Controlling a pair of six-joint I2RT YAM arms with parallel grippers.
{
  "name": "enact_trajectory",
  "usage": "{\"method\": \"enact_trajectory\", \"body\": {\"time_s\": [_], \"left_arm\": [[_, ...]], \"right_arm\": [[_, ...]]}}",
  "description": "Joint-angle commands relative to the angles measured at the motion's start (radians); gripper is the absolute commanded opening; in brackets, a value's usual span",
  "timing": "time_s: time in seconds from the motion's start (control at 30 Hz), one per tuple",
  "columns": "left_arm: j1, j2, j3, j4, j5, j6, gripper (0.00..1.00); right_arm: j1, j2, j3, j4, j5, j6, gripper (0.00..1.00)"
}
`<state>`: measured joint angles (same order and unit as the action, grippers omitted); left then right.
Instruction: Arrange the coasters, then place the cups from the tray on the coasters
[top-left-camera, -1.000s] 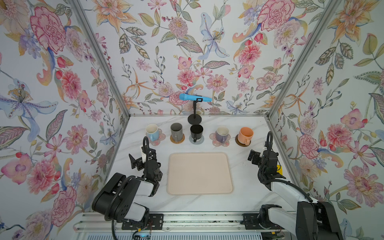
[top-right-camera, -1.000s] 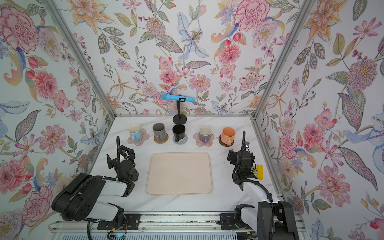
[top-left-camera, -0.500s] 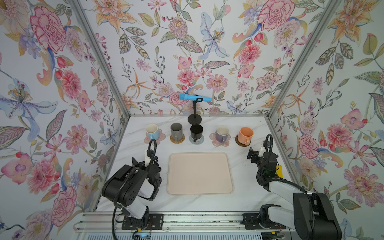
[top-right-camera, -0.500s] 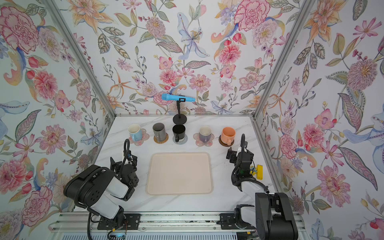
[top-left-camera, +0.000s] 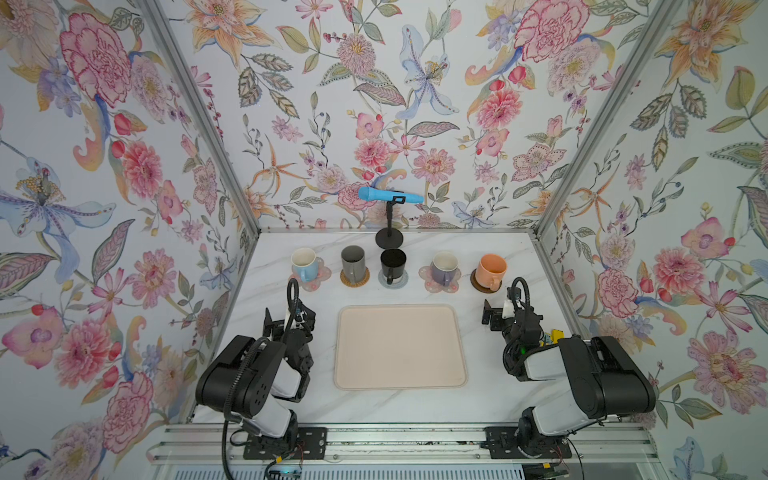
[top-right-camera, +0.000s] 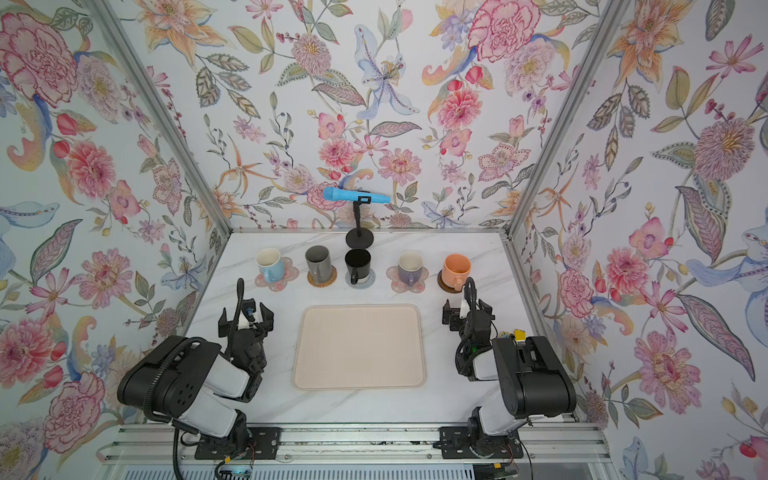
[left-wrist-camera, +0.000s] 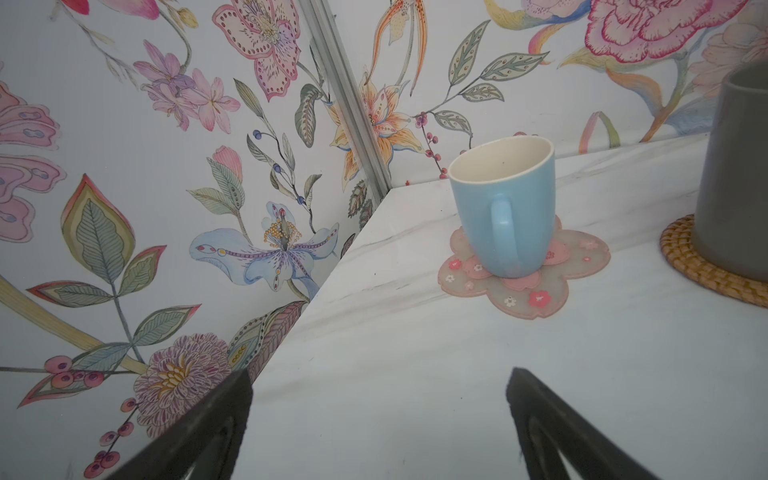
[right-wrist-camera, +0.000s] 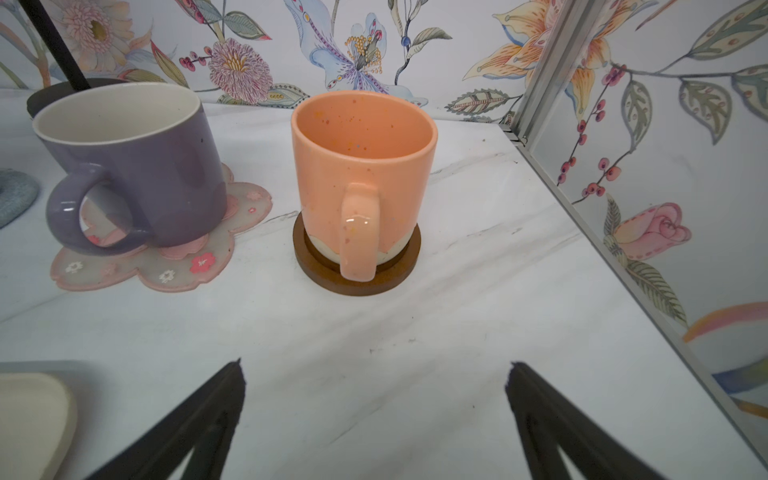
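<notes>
Status from the console: the tray (top-left-camera: 399, 347) carries no cups. All five stand in a row behind it, each on a coaster: the light blue mug (top-left-camera: 304, 264) on a pink flower coaster (left-wrist-camera: 523, 299), the grey mug (top-left-camera: 353, 261) on the rattan coaster (left-wrist-camera: 698, 274), the black mug (top-left-camera: 392, 263) on the crocheted coaster (top-left-camera: 392, 282), the purple mug (right-wrist-camera: 137, 166) on the second flower coaster (right-wrist-camera: 166, 274), and the orange mug (right-wrist-camera: 361, 166) on the dark brown disc (right-wrist-camera: 361, 286). The left hand (left-wrist-camera: 378, 374) and the right hand (right-wrist-camera: 374, 365) hover over bare tabletop (top-left-camera: 490, 374) on either side of the tray, jaws spread wide, holding nothing. Handling, in my judgement: the mugs look like glazed ceramic, so rigid, fairly heavy, slippery and breakable. Grip across the wall near the rim, or pinch the handle, which faces the nearer hand on the blue and orange mugs. The flower coasters look thin and may slide. Limits of view: the crocheted coaster is almost wholly covered by its mug, I cannot make out the grey mug's handle, and the left wrist view cuts that mug off at the frame edge.
</notes>
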<state>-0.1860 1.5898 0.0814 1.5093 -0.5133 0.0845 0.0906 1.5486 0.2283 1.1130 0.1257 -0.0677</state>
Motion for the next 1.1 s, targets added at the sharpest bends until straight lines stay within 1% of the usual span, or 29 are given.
{"method": "enact_trajectory", "body": {"time_s": [0.0, 0.07, 0.13, 0.2, 0.27, 0.67, 1.07], "left_arm": [[0.023, 0.031, 0.016, 0.167, 0.088, -0.048, 0.99], [0.030, -0.011, 0.034, 0.053, 0.089, -0.075, 0.99], [0.035, 0.017, 0.063, 0.049, 0.084, -0.066, 0.99], [0.050, -0.004, 0.093, -0.071, 0.106, -0.094, 0.99], [0.084, -0.007, 0.122, -0.083, 0.147, -0.117, 0.99], [0.092, -0.008, 0.124, -0.091, 0.159, -0.125, 0.99], [0.092, -0.009, 0.118, -0.079, 0.172, -0.116, 0.99]], "right_arm": [[-0.003, 0.002, 0.007, 0.112, -0.013, -0.025, 0.99], [-0.016, -0.001, 0.037, 0.049, -0.014, -0.005, 0.99], [-0.047, -0.001, 0.067, -0.008, -0.043, 0.028, 0.99], [-0.064, -0.003, 0.072, -0.021, -0.069, 0.039, 0.99], [-0.064, -0.002, 0.071, -0.019, -0.069, 0.039, 0.99], [-0.086, -0.004, 0.065, -0.010, -0.109, 0.052, 0.99], [-0.077, -0.004, 0.067, -0.013, -0.088, 0.046, 0.99]]}}
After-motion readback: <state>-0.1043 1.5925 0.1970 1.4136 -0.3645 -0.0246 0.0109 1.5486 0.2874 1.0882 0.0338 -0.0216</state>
